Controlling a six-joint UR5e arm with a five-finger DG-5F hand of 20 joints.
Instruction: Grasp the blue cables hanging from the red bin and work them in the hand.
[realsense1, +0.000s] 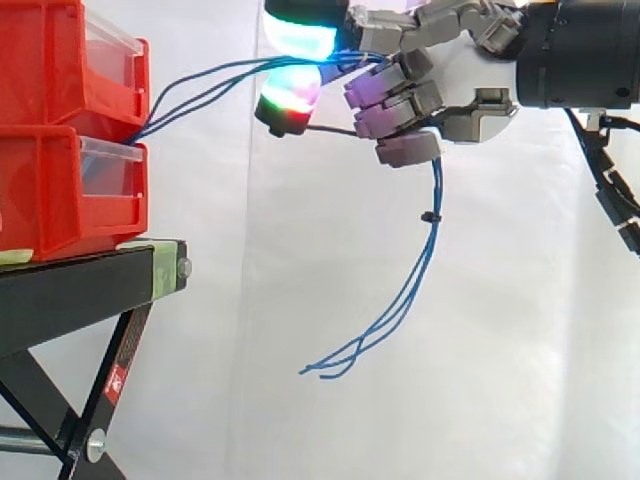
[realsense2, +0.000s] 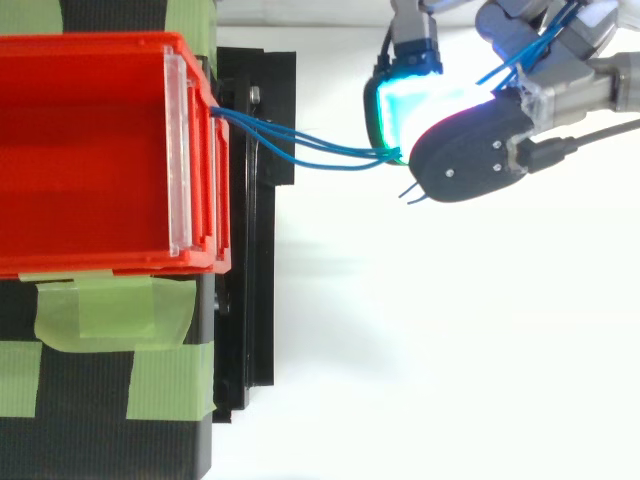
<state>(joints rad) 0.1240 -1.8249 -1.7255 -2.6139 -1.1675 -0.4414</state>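
Blue cables (realsense1: 431, 240) leave the gap between the two stacked red bins (realsense1: 50, 190) at the left and run rightward and slightly up into my hand (realsense1: 460, 90). The hand is curled round them, with purple-lit fingers folded over the strands. Two glowing fingertips (realsense1: 298, 38), one cyan and one red-green, close on the cables from the bin side. Below the hand the loose ends hang down and sweep left, bound by a small black tie. From above, the cables (realsense2: 330, 155) stretch from the bin's front to the hand (realsense2: 470, 150).
The bins stand on a black stand (realsense1: 80, 290) with slanted legs. Green tape (realsense2: 110, 310) holds the lower red bin to the stand. A white curtain lies behind everything, and open air fills the space right of the stand under the hand.
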